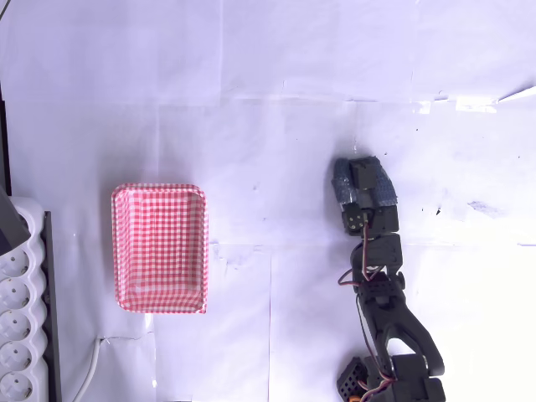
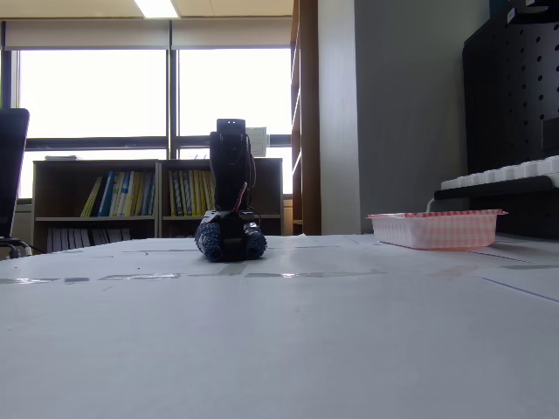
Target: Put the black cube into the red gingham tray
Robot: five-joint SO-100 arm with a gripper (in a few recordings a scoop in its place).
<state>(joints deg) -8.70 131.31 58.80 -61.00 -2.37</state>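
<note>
The white surface (image 1: 251, 100) spreads under everything, papered in sheets with taped seams. My arm (image 1: 385, 318) reaches up from the lower right of the overhead view; in the fixed view it stands upright against the bright window. The red gingham tray (image 1: 160, 248) lies flat at the left of the overhead view, well apart from my tool, and its checked floor is bare; in the fixed view the tray (image 2: 437, 229) sits at the right. My tool (image 1: 362, 186) is down at the surface, its grey-blue fingers (image 1: 383, 191) drawn close together around something dark. I cannot tell whether that dark shape between them is the black cube or part of the tool, nor whether the fingers are actually clamped.
</note>
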